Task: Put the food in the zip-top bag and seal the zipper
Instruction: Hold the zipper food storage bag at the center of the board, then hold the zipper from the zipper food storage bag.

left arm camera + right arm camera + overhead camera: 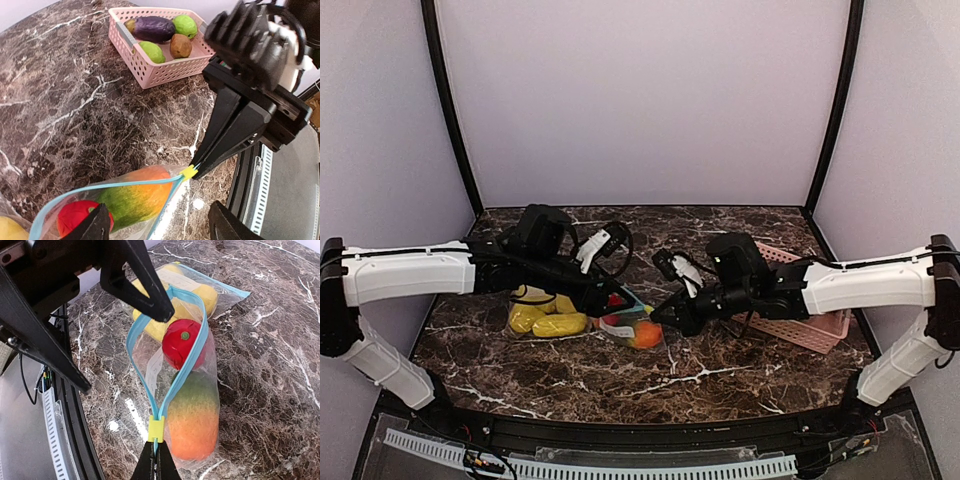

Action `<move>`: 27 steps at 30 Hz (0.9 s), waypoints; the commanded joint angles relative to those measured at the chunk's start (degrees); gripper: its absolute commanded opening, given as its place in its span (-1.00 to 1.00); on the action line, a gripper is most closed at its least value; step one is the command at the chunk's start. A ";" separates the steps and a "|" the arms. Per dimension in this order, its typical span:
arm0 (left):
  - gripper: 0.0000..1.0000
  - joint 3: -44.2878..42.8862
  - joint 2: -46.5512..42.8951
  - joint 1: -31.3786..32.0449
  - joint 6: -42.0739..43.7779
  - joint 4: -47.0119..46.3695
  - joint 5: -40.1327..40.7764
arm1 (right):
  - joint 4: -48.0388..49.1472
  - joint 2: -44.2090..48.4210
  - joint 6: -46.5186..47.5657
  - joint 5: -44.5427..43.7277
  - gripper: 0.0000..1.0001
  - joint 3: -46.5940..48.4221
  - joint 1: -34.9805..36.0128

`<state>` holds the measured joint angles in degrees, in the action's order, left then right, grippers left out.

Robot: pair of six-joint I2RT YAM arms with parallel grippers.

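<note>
Your right gripper (pixel 156 446) is closed on the yellow slider (pixel 156 429), pinching it at the near end of the blue zipper track of the bag (pixel 131 347). Straight ahead of its fingertips the bag lies on the worktop (pixel 280 355) with its mouth spread wide. Inside, a mango (pixel 192 415) sits just beyond the slider and a red fruit (pixel 181 342) past that; the yellow pieces (pixel 205 296) farthest off are in a separate bag. Your left gripper (pixel 159 219) stands open and holds nothing. One of its fingertips is at the zipper track beside the red fruit, though you cannot tell whether it touches, and the other is outside the bag. Behind your right gripper, well apart from the bag, the pink basket (pixel 150 75) holds an eggplant (pixel 152 27), two green fruits (pixel 151 51) and a brown piece (pixel 180 46).
</note>
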<state>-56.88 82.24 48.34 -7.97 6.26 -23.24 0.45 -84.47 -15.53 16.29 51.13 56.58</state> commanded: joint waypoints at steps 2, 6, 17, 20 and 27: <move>0.41 -3.42 -2.34 -0.57 6.94 5.70 -2.20 | 3.50 1.75 2.21 8.49 -1.00 -1.87 -2.01; 0.45 -4.60 -0.79 -0.76 12.75 5.17 -10.59 | 5.08 2.79 3.03 9.11 -1.00 -3.32 -2.33; 0.41 -12.54 9.23 -2.19 24.79 7.59 -20.87 | 9.45 4.13 3.23 11.83 -1.00 -6.50 -3.57; 0.30 -13.39 10.81 -2.19 26.05 9.36 -21.11 | 9.68 4.43 3.18 11.92 -1.00 -6.87 -3.87; -0.09 -13.58 12.80 -2.33 25.52 9.38 -23.83 | 10.09 4.14 2.66 12.23 -1.00 -7.19 -4.28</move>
<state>-69.30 94.39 46.24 16.56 13.72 -43.68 7.75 -81.25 -12.82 27.42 44.60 52.80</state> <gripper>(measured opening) 0.488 0.006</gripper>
